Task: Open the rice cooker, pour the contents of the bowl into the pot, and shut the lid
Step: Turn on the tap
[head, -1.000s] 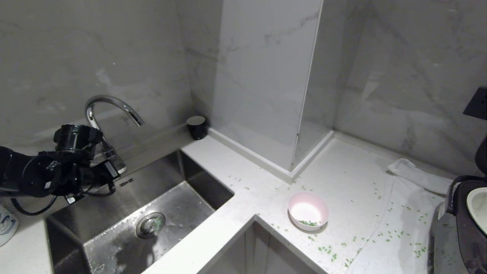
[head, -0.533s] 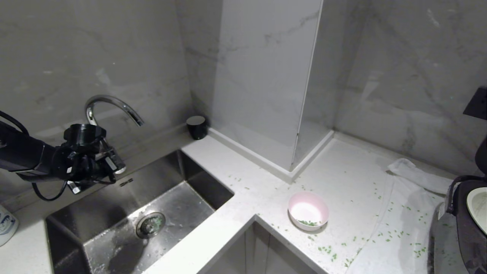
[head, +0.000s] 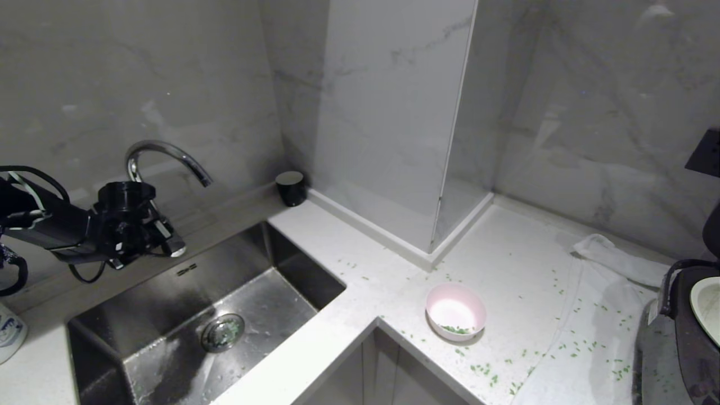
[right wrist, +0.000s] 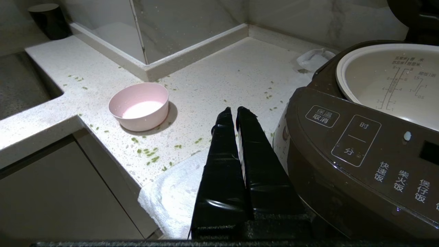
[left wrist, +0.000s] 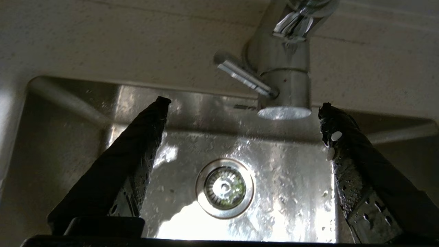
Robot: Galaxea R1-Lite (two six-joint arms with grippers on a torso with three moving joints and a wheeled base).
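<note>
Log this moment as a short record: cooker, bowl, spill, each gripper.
rice cooker: lid up, white pot exposed
bowl: upright on counter, few green bits inside
spill: green bits scattered on counter and white cloth
left gripper: open, empty, over sink by faucet
right gripper: shut, empty, beside cooker

One bowl (head: 455,311), one rice cooker (right wrist: 363,151), one faucet (head: 163,160), one sink (head: 169,337).
</note>
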